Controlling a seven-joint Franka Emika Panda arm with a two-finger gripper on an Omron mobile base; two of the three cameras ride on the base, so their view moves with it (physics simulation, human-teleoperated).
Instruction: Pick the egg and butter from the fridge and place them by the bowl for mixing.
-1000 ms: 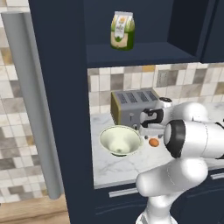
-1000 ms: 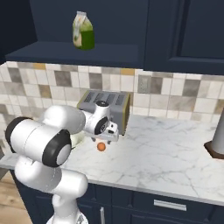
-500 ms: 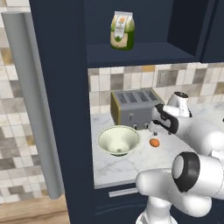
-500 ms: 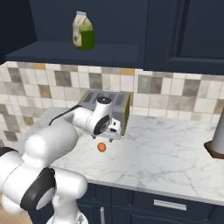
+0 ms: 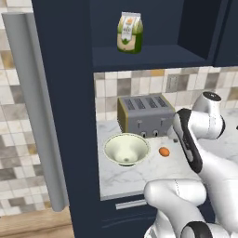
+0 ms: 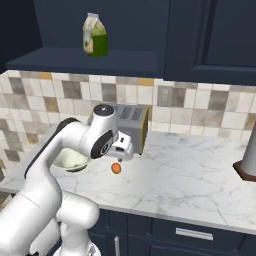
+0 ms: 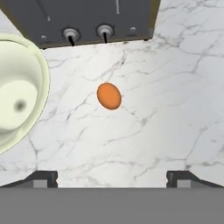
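Egg (image 7: 109, 96): small orange-brown oval, lying free on the white marble desk (image 7: 166, 100). In the hand view its long axis runs from upper left to lower right, tilted a little off vertical; which end is the blunt one cannot be told. It lies between the bowl and the open marble, near the bowl's rim but apart from it, and in front of the toaster's knobs. Seen also in the left base view (image 5: 164, 151) and the right base view (image 6: 116, 168).

Bowl (image 7: 30, 65): wide, pale cream-green, upright, on the desk in front of the toaster's left end.

Toaster (image 5: 146, 114): grey, four slots, two dark knobs on its front, standing against the tiled wall.

Gripper (image 7: 112, 177): jaws spread wide, holding nothing, fingertips (image 7: 43, 178) far apart, hanging above the desk with the egg in the space ahead of it.

Carton (image 5: 129, 31): green and white, upright on the dark shelf above the toaster.
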